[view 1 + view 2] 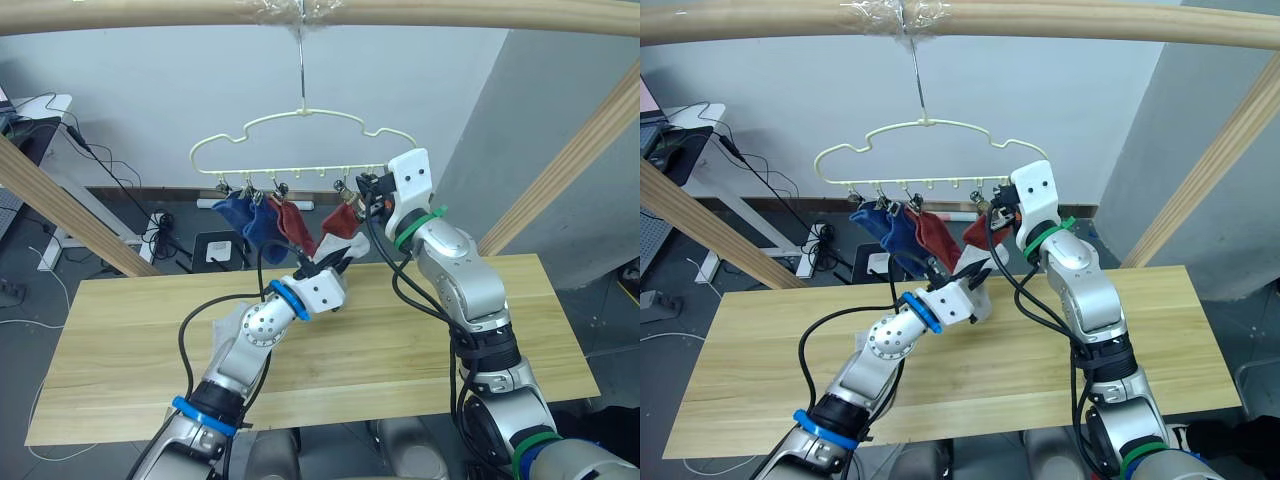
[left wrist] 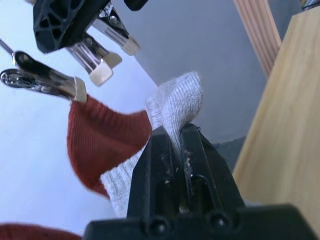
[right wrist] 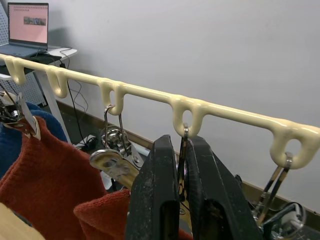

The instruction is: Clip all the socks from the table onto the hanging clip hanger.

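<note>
While 4 socks hang clipped, a grey sock (image 2: 175, 107) rises.
Left gripper (image 2: 181, 131) pinches it just below right gripper (image 3: 182, 145), clamped narrow on a clip (image 3: 183, 172) of the clip hanger (image 1: 300, 120).

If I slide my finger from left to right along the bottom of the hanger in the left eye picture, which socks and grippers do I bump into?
Blue sock → second blue sock → rust red sock → second rust red sock → right gripper, pinching a clip on the clip hanger.
</note>
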Motion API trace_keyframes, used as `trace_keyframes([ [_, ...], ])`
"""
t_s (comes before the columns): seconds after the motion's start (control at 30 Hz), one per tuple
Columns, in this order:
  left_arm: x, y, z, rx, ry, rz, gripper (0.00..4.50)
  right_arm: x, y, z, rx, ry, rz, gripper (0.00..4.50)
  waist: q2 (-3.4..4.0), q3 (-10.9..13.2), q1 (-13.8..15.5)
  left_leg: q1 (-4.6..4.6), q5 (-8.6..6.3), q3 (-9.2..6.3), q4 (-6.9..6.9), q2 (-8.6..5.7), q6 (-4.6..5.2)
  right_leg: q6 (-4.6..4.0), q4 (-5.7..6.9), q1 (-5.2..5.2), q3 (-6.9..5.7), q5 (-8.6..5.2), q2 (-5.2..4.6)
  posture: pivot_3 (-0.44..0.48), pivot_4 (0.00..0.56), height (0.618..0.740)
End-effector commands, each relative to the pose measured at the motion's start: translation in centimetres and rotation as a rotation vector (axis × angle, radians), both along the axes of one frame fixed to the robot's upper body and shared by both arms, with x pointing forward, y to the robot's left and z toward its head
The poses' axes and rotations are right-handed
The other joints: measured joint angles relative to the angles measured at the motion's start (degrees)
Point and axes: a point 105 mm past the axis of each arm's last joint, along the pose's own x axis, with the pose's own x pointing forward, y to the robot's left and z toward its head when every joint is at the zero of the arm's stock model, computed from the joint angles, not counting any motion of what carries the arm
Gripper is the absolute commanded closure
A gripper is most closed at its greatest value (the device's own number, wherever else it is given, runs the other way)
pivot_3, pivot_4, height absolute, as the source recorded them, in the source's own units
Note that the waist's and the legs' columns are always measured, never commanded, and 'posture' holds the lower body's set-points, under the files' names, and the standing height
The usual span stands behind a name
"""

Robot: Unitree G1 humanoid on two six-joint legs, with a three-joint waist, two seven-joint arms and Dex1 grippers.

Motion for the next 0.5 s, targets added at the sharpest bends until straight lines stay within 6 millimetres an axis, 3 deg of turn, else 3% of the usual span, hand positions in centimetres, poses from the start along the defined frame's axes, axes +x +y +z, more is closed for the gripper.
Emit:
trace_keyframes([
  [0.03, 0.2, -0.7, 1.0, -0.022, -0.049, -0.018, 4.49, -0.6, 0.4, 1.5, 0.026, -0.043, 0.03, 4.5, 0.0, 0.0, -0.01, 0.0, 0.0, 0.0, 0.0, 0.0, 0.0, 0.0, -0.01, 0.0, 0.01, 0.0, 0.0, -0.155, 0.243, 0.74],
  [0.5, 0.9, -0.5, 2.9, -0.107, -0.115, 0.022, 4.49, -0.7, 0.4, 1.2, 0.027, -0.026, 0.032, 4.5, 0.0, 0.0, 0.01, 0.0, 0.0, -0.01, 0.01, 0.0, 0.0, 0.0, 0.01, 0.0, -0.01, 0.0, 0.0, -0.152, 0.244, 0.74],
])
